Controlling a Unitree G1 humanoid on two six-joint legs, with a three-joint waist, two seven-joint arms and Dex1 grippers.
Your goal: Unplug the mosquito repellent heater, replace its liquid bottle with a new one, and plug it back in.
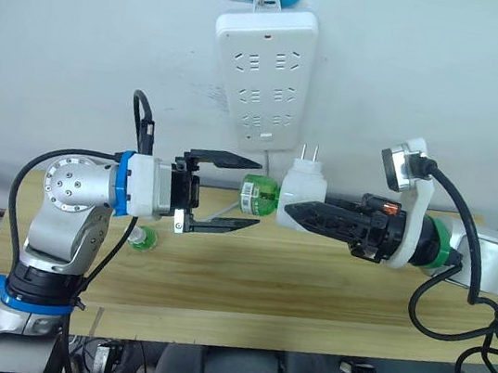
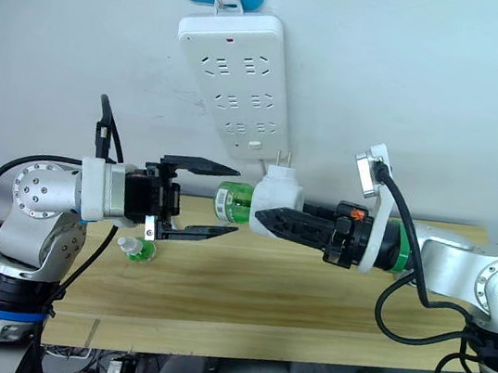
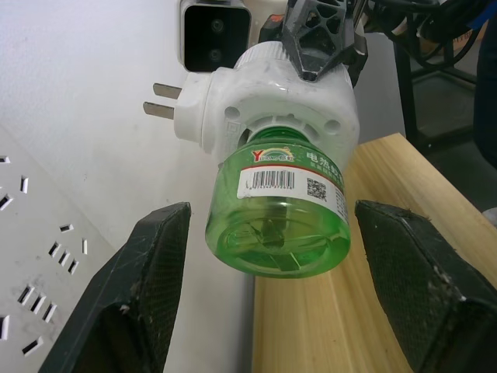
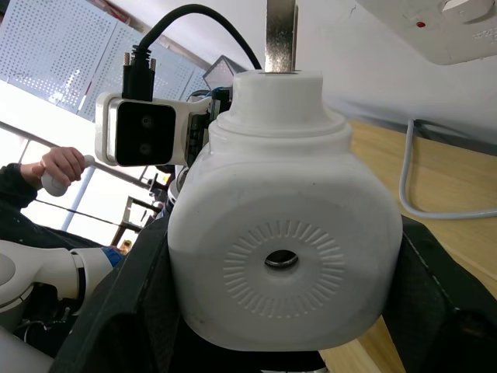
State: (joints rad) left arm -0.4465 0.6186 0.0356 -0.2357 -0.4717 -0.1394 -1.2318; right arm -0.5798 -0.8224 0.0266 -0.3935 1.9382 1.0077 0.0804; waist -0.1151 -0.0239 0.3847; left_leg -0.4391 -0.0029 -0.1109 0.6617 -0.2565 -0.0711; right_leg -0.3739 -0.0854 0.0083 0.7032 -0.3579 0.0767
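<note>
the right hand (image 1: 296,214) is clenched on the mosquito repellent heater (image 1: 303,191), holding it in the air above the bench (image 1: 309,289), unplugged, prongs up, below the power strip (image 1: 261,74) on the wall. the green liquid bottle (image 1: 258,195) sits in the heater, its long axis about level, base pointing at the left hand (image 1: 250,194). the left hand is released, one finger (image 3: 147,287) on each side of the bottle base without touching. it is the nearer free hand, and closing it looks like the next step. a spare bottle (image 1: 142,239) stands on the bench.
</note>
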